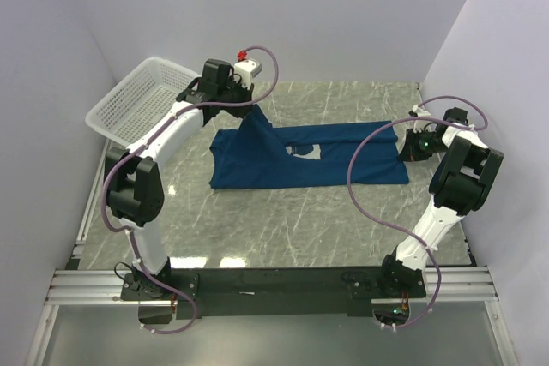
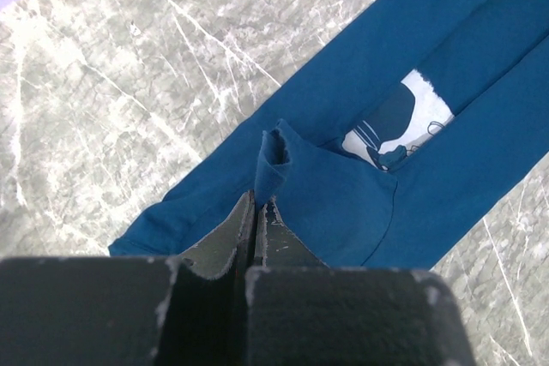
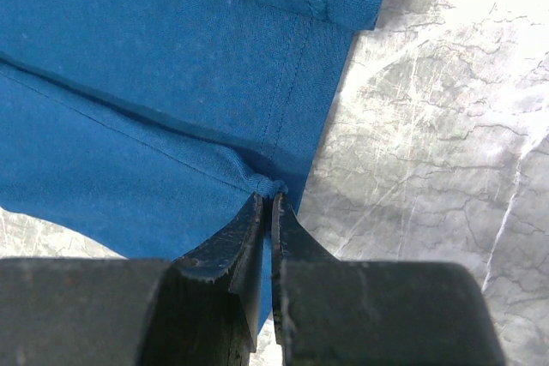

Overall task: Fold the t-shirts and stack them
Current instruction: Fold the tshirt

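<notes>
left gripper (image 2: 257, 205): jaws closed on a pinch of t-shirt (image 1: 343, 165) fabric, which is raised off the table in a peak at the shirt's far-left corner.
right gripper (image 3: 268, 199): jaws closed on the hem edge at the shirt's right end, low to the table.
t-shirt: dark blue, folded lengthwise, lying on the marble table (image 1: 283, 220) between both grippers. The chest print (image 2: 403, 122) shows in a gap mid-shirt.
basket (image 1: 137, 96): white mesh, beyond the shirt's left end and apart from it. The shirt lies outside it.
</notes>
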Action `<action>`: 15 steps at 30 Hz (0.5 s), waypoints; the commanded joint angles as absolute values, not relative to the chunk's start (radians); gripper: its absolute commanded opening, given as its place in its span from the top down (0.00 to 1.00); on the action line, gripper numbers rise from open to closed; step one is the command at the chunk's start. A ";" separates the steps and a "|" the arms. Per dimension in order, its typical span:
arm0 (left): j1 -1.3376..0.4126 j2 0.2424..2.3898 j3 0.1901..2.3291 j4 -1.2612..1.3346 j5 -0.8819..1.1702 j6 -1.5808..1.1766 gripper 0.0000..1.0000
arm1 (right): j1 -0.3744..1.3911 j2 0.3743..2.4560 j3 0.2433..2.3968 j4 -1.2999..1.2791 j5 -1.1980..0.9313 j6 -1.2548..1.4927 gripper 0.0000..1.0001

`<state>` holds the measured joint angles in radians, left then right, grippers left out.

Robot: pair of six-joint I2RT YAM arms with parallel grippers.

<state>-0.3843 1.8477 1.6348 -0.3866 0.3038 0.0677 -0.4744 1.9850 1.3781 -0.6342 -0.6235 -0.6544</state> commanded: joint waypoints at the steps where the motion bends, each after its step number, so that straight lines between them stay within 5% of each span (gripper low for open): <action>1: -0.379 1.855 1.687 -0.373 0.331 0.077 0.99 | -0.474 1.976 1.385 -0.604 -0.618 -0.650 1.00; 15: -0.379 1.902 1.755 -0.383 0.351 0.066 0.99 | -0.480 1.979 1.387 -0.606 -0.620 -0.653 1.00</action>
<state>-0.3843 1.8908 1.7073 -0.3901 0.3229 0.0666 -0.4747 1.9850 1.3781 -0.6319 -0.6201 -0.6514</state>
